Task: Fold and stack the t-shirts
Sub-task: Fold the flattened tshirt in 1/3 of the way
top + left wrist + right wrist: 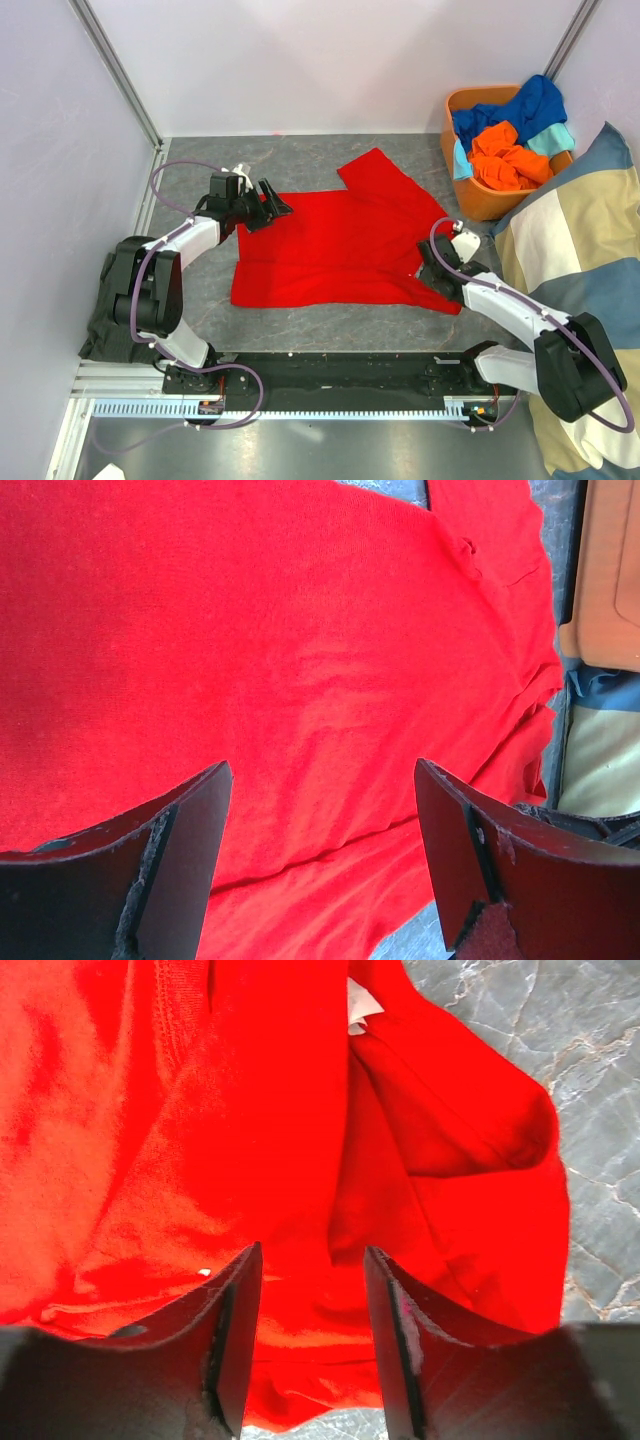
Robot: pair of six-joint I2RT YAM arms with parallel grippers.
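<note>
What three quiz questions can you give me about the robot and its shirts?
1. True or false: the red t-shirt lies spread out on the table.
2. Where are the orange t-shirt and the blue t-shirt? A) in the basket B) on top of the red one C) held up in the air
3. Which has its jaws wider apart, the left gripper or the right gripper?
Key: 1 true; 2 A; 3 left.
</note>
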